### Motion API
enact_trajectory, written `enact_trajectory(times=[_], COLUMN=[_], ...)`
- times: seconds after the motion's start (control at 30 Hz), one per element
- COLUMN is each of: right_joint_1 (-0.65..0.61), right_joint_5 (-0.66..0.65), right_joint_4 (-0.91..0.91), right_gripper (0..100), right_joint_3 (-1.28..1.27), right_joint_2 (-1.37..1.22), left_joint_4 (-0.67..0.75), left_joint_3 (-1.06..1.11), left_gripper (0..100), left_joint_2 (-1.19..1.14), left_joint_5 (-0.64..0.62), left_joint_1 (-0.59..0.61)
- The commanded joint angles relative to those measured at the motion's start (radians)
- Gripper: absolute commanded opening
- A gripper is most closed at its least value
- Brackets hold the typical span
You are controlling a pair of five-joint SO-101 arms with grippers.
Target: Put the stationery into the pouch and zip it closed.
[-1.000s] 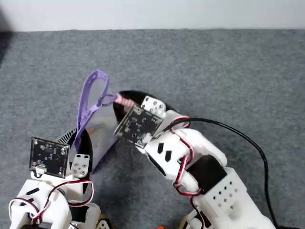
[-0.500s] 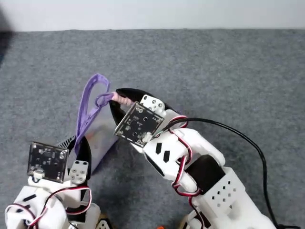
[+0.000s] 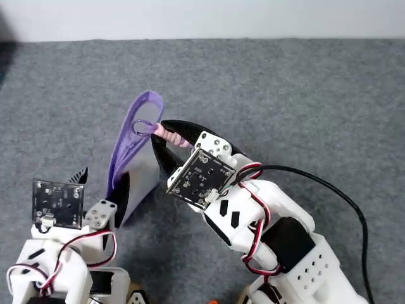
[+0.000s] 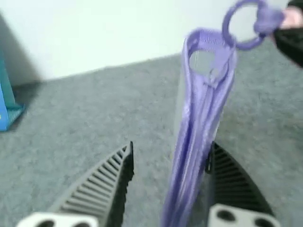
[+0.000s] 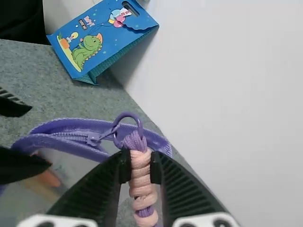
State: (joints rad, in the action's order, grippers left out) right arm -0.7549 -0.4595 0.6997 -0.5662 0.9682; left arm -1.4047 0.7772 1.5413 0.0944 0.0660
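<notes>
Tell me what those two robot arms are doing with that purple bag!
They are working on a purple pouch that hangs in the air above the grey table. The right gripper is pinching the curly pink cord tied to the zipper's ring. The left gripper is open, with the pouch's other end between its fingers. Something orange shows through the pouch's clear side. How far the zipper is shut is hard to tell.
</notes>
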Motion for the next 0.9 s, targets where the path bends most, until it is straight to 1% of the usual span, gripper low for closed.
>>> enact_trajectory(times=[0.0, 0.13, 0.23, 0.33, 0.5, 0.63, 0.87], right_joint_1=[-0.035, -0.074, -0.079, -0.079, -0.073, -0.062, 0.07], right_joint_5=[0.006, 0.006, 0.005, 0.005, 0.005, 0.006, 0.006], right_joint_4=[0.002, 0.002, 0.013, 0.053, 0.056, 0.035, -0.127], right_gripper=[0.7, 0.7, 0.7, 0.7, 0.7, 0.7, 0.7], right_joint_3=[0.014, 0.014, 0.014, 0.014, 0.015, 0.015, 0.017], right_joint_2=[0.028, 0.027, 0.027, 0.035, 0.036, 0.027, -0.076], left_joint_4=[0.075, 0.08, 0.08, 0.078, 0.072, 0.031, -0.072], left_joint_3=[0.013, 0.021, 0.021, 0.022, 0.022, 0.019, -0.047], left_gripper=[24, 24, 23, 16, 1, 1, 1], left_joint_2=[-0.009, -0.002, -0.003, -0.005, -0.002, 0.0, 0.002], left_joint_5=[0.014, 0.008, 0.012, 0.012, 0.012, 0.012, 0.012], left_joint_1=[-0.028, -0.133, -0.153, -0.157, -0.161, -0.161, -0.161])
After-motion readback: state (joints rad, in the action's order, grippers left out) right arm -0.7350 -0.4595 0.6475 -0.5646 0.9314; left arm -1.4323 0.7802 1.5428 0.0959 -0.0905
